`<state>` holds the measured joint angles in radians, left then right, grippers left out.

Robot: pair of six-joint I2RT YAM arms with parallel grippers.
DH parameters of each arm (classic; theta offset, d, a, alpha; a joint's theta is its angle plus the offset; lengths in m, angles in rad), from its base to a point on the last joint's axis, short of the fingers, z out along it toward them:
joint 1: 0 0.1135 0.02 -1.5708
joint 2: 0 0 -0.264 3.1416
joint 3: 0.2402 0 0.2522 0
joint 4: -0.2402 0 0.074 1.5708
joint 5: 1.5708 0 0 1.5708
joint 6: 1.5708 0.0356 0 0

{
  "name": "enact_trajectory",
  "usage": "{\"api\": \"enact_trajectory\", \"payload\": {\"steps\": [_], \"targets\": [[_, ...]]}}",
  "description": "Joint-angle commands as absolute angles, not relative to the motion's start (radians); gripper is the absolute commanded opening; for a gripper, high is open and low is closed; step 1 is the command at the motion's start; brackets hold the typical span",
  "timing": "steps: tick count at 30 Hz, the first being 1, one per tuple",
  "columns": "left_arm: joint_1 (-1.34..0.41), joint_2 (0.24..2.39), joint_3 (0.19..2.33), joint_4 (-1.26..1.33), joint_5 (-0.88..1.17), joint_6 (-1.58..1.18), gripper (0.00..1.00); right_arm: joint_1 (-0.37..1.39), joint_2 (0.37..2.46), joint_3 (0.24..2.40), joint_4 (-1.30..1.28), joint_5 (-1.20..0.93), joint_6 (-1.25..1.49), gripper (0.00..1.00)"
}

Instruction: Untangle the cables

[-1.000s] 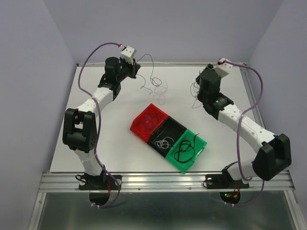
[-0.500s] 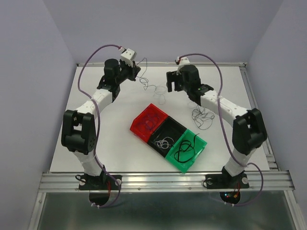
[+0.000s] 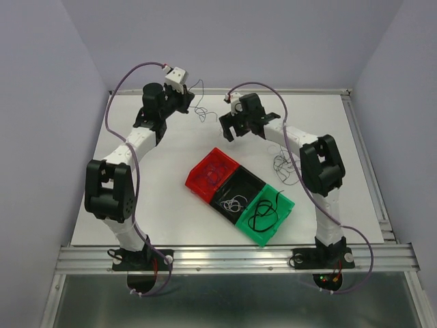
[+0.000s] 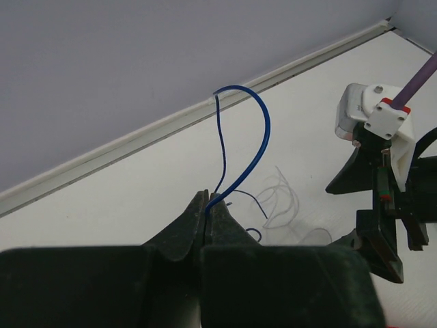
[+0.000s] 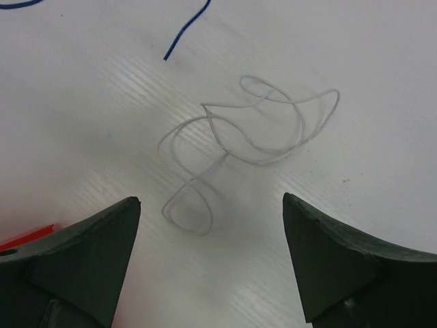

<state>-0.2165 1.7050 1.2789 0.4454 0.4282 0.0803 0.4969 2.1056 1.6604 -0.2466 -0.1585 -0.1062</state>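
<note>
A white table [image 3: 171, 205] sits between pale lilac walls. At its far left, my left gripper [image 4: 206, 205] is clenched on a blue cable [image 4: 263, 133], which arches up above my fingertips. Just to the right, my right gripper [image 5: 210, 199] hangs released, jaws wide, over a loose white cable [image 5: 263, 130] lying on the table. Nearer, at the middle, a tray [image 3: 192, 186] holds a coiled pale cable [image 3: 235, 203] in its black compartment and a black cable [image 3: 263, 215] in its green one. A thin tangle [image 3: 285, 166] lies right of the tray, beside my right arm.

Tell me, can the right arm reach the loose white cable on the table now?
Probably yes. The right claw hangs open directly above the white cable, and nothing lies between the two. The end of the blue cable lies apart from it.
</note>
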Motion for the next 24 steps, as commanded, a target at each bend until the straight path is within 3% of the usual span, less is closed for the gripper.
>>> {"api": "enact_trajectory", "payload": {"steps": [1, 6, 8, 9, 11, 12, 14, 24], "targets": [[-0.206, 1.626, 1.261, 0.500, 0.422, 0.075, 0.00, 0.495, 2.172, 1.770, -0.264, -0.206, -0.159, 0.90], [-0.195, 1.623, 1.262, 0.502, 0.425, 0.071, 0.00, 0.495, 2.275, 1.854, -0.278, -0.215, -0.176, 0.89], [-0.187, 1.621, 1.266, 0.502, 0.431, 0.068, 0.00, 0.494, 2.295, 1.881, -0.294, -0.210, -0.178, 0.84], [-0.184, 1.617, 1.267, 0.502, 0.440, 0.066, 0.00, 0.494, 2.304, 1.884, -0.301, -0.210, -0.176, 0.65], [-0.178, 1.608, 1.269, 0.500, 0.442, 0.072, 0.00, 0.495, 2.299, 1.884, -0.298, -0.213, -0.173, 0.41], [-0.170, 1.600, 1.270, 0.499, 0.442, 0.074, 0.00, 0.494, 2.295, 1.885, -0.298, -0.213, -0.166, 0.19], [-0.163, 1.571, 1.272, 0.486, 0.454, 0.093, 0.00, 0.494, 2.258, 1.887, -0.295, -0.209, -0.144, 0.03], [-0.156, 1.338, 1.240, 0.308, 0.485, 0.221, 0.00, 0.525, 1.886, 1.780, -0.276, -0.169, -0.055, 0.01]]}}
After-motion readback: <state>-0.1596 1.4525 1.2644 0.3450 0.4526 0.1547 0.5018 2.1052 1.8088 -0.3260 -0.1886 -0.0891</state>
